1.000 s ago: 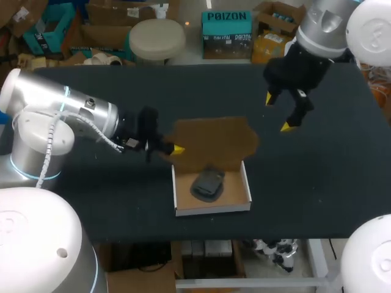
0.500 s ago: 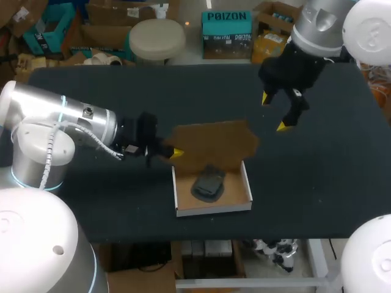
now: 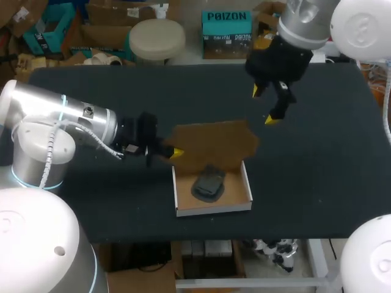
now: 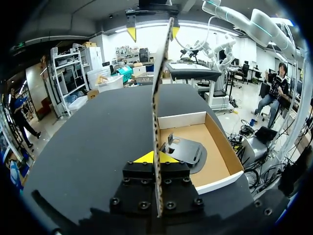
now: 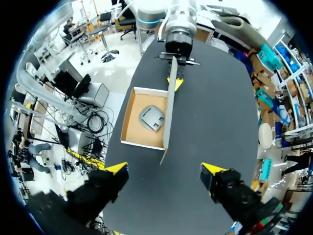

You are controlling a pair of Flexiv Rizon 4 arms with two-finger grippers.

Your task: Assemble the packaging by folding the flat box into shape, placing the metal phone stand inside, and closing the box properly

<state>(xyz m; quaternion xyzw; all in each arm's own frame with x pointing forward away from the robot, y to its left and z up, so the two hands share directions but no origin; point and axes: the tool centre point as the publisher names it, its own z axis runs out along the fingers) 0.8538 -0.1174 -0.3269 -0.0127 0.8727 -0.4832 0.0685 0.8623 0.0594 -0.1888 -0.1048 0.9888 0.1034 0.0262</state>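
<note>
The open cardboard box [image 3: 181,194] sits at the table's front middle with the dark metal phone stand [image 3: 208,183] lying inside. Its brown lid [image 3: 215,144] stands up along the far side. My left gripper [image 3: 175,152] is shut on the lid's left edge. In the left wrist view the lid [image 4: 158,117] runs edge-on between the yellow tips of that gripper [image 4: 156,157], with the box [image 4: 222,152] and stand [image 4: 187,151] beside it. My right gripper [image 3: 263,105] hangs open above the table, behind and right of the lid. From the right gripper [image 5: 165,169] I look down on lid [image 5: 169,105], box [image 5: 128,115] and stand [image 5: 152,117].
The black table [image 3: 330,165] has bare surface on all sides of the box. My left arm [image 3: 67,122] lies low over the table's left part; my right arm [image 3: 299,30] comes in from the back right.
My right gripper has moved left and toward the table's back, still open. The left gripper keeps its hold on the lid, having shifted only slightly.
</note>
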